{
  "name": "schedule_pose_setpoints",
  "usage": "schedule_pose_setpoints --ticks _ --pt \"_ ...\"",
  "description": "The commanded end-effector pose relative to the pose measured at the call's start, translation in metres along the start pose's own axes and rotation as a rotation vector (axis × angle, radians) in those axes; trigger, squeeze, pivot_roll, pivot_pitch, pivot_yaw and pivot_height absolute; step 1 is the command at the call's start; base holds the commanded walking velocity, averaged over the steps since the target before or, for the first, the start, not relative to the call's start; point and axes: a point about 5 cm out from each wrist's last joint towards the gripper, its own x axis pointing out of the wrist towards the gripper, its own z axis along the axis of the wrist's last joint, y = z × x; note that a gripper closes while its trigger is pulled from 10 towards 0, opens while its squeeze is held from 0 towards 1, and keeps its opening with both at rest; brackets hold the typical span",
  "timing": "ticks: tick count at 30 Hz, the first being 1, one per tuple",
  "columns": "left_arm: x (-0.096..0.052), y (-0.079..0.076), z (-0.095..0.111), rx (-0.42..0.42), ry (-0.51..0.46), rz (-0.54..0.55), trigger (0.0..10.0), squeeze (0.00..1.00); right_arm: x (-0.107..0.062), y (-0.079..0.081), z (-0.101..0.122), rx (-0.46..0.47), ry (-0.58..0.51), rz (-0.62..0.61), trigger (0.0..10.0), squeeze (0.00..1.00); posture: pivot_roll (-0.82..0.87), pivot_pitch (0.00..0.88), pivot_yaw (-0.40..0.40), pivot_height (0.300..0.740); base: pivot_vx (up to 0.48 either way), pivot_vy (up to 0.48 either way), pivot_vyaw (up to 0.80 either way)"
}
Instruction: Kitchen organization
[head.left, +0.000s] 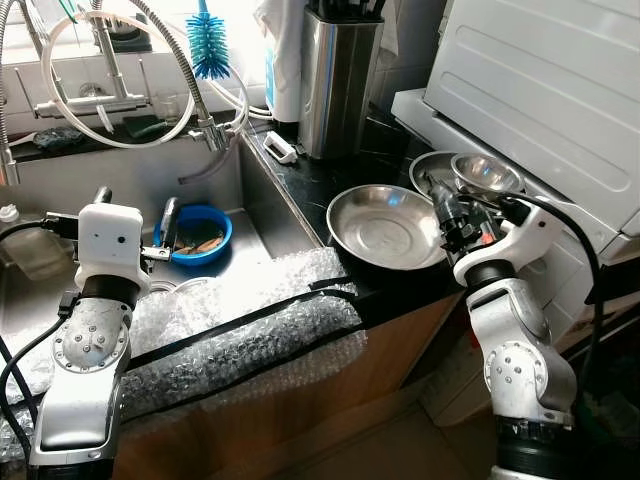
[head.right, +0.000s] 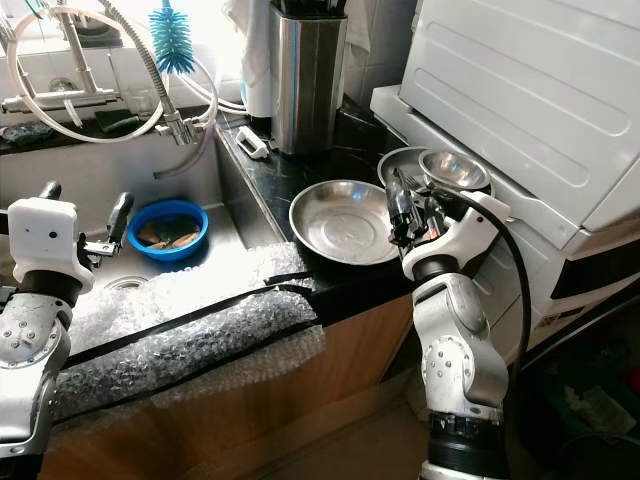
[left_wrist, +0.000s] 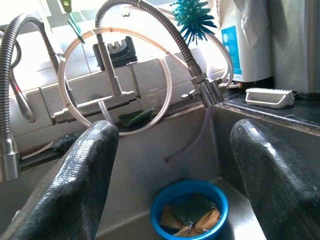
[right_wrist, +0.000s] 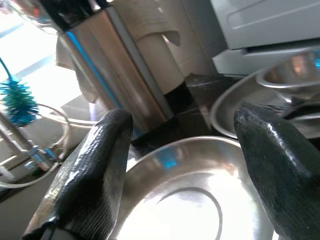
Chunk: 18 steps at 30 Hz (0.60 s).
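Observation:
A wide steel bowl (head.left: 385, 225) lies empty on the black counter (head.left: 330, 180) right of the sink. Behind it a smaller steel bowl (head.left: 485, 172) rests in a steel plate (head.left: 428, 165). My right gripper (head.left: 447, 208) hovers open over the wide bowl's right rim; in the right wrist view the bowl (right_wrist: 185, 200) sits between and below its fingers (right_wrist: 95, 170). A blue bowl (head.left: 198, 232) with sponges sits in the sink (head.left: 150, 185). Near that bowl, over the sink, my left gripper (head.left: 135, 212) is open and holds nothing; the blue bowl (left_wrist: 189, 207) lies beyond its fingers (left_wrist: 85, 175).
Bubble wrap (head.left: 250, 320) covers the sink's front edge. A spring faucet (head.left: 195, 95) and a teal bottle brush (head.left: 208, 45) stand behind the sink. A steel knife block (head.left: 340, 80) and a small white brush (head.left: 279, 150) are at the counter's back. A white appliance (head.left: 540, 90) crowds the right.

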Motion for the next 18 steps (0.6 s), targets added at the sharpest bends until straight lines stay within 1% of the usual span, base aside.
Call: schedule_pose_setpoints --ticks 1,3,6,8,12,16,17,18 --pt "0.002 -0.003 0.005 0.006 -0.020 -0.002 10.0 0.00 -0.002 0.003 0.007 -0.012 -0.038 0.007 10.0 0.00 -0.02 0.000 -0.107 0.740 0.000 0.000 0.00" --pt "0.002 -0.003 0.004 0.006 -0.019 0.000 10.0 0.00 -0.002 0.004 0.003 -0.014 -0.021 0.005 10.0 0.00 -0.02 0.000 -0.107 0.740 0.000 0.000 0.00" --pt "0.001 -0.004 0.003 0.005 -0.016 0.001 10.0 0.00 -0.005 0.008 -0.006 -0.023 0.036 0.020 10.0 0.00 -0.02 0.000 -0.109 0.740 0.000 0.000 0.00" --pt "0.001 -0.004 0.002 0.006 -0.012 0.000 10.0 0.00 -0.009 0.009 -0.023 -0.084 0.142 0.003 10.0 0.00 -0.02 0.000 -0.110 0.740 0.000 0.000 0.00" --pt "0.001 -0.004 0.002 0.006 -0.009 0.001 10.0 0.00 -0.011 0.005 -0.030 -0.048 0.157 -0.051 10.0 0.00 -0.02 0.000 -0.112 0.740 0.000 0.000 0.00" --pt "0.001 -0.005 0.001 0.007 -0.008 0.000 10.0 0.00 -0.009 0.008 -0.028 -0.044 0.152 -0.034 10.0 0.00 -0.02 0.000 -0.114 0.740 0.000 0.000 0.00" --pt "0.001 -0.005 0.001 0.007 -0.008 0.002 10.0 0.00 -0.008 0.008 -0.027 -0.041 0.152 -0.038 10.0 0.05 -0.02 0.000 -0.114 0.740 0.000 0.000 0.00" --pt "0.001 -0.005 0.001 0.008 -0.008 0.002 10.0 0.00 -0.007 0.007 -0.026 -0.030 0.147 -0.043 10.0 1.00 -0.02 0.000 -0.114 0.740 0.000 0.000 0.00"
